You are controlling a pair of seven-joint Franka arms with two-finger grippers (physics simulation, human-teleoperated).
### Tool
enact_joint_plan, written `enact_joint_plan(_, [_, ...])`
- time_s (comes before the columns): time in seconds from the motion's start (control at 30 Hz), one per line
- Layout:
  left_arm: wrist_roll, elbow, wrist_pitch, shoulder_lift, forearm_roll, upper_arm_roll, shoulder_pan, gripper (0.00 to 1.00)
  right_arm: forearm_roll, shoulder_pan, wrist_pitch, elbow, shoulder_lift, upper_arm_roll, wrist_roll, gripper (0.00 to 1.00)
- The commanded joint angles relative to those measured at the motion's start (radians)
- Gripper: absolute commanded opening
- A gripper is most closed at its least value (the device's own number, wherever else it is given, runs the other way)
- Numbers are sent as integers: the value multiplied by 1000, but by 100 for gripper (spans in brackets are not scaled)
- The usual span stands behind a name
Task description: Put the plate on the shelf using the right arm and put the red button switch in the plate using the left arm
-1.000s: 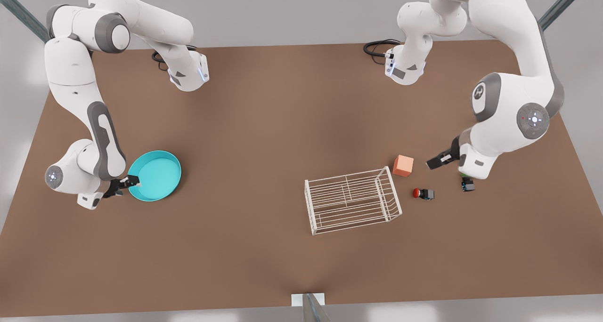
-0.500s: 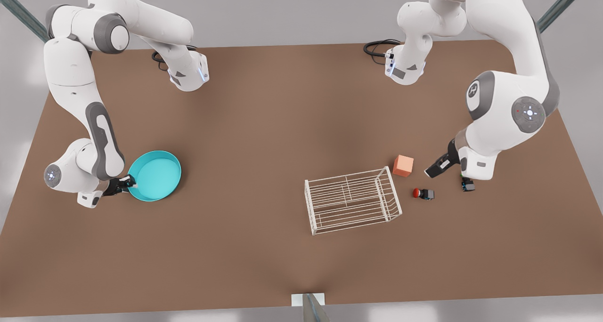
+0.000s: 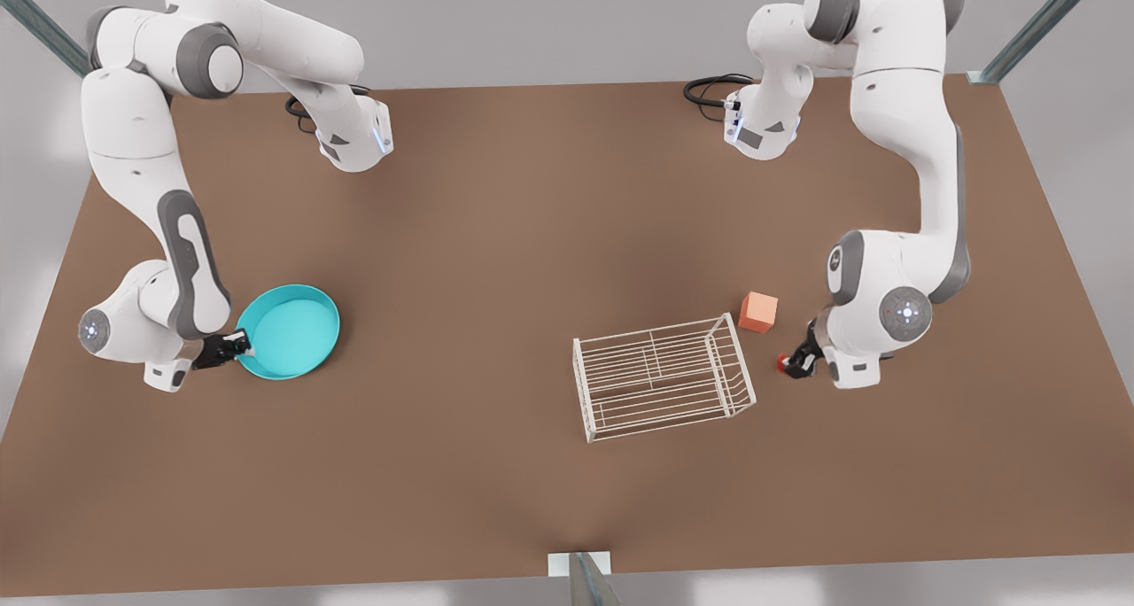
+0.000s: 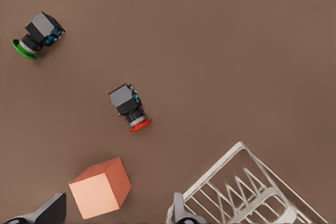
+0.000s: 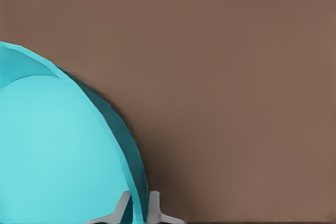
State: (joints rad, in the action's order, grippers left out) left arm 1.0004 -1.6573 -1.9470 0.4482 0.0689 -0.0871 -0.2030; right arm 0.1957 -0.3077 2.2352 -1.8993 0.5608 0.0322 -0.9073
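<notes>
Right gripper (image 3: 237, 346) clamped on rim of round turquoise shallow plate (image 3: 292, 330), which sits on brown table (image 3: 496, 234) at front view's left. Left gripper (image 3: 800, 363), fingers apart, hangs over tiny dark block switch with red cap (image 4: 130, 108), beside white wire rack shelf (image 3: 660, 376). Orange cube (image 4: 101, 187) and green-capped switch (image 4: 37, 35) nearby. No readable writing.

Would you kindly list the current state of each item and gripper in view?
plate: flat on the table, rim pinched by right gripper.
shelf: upright, empty.
red button switch: lying on its side, ungrasped.
green button switch: on its side.
orange cube: resting beside shelf.
left gripper: open above the switch.
</notes>
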Motion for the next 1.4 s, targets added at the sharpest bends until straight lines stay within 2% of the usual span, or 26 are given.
enact_joint_plan(0.0, [285,-2,-118,15,0,0,8,100,8,-1,-63,2,-10,0,-25,28])
enact_joint_plan(0.2, [388,-24,-130,50,9,-2,76,100,31,4,-147,9,-61,-3,-28,26])
enact_joint_plan(0.37, [399,-25,-138,53,46,-2,116,100,134,30,-281,71,-93,-11,-15,25])
enact_joint_plan(0.53, [377,-27,-141,66,40,0,108,100,220,128,-382,138,-107,-15,107,25])
enact_joint_plan(0.7, [322,59,-116,60,37,46,96,100,228,219,-444,239,-114,-15,255,25])
enact_joint_plan(0.77, [334,53,-239,58,32,46,74,100,228,274,-442,292,-113,-15,355,25])
enact_joint_plan(1.03, [287,13,-168,81,29,33,88,100,223,509,-437,491,-49,-15,781,25])
enact_joint_plan(1.1, [403,-24,-168,52,-1,33,85,100,220,565,-433,536,-32,-15,886,25])
enact_joint_plan(1.3, [511,-113,-282,81,-14,24,88,100,301,680,-421,669,39,-15,1105,25])
enact_joint_plan(1.37, [514,-142,-309,81,-34,24,85,100,324,719,-358,689,68,-15,1185,25])
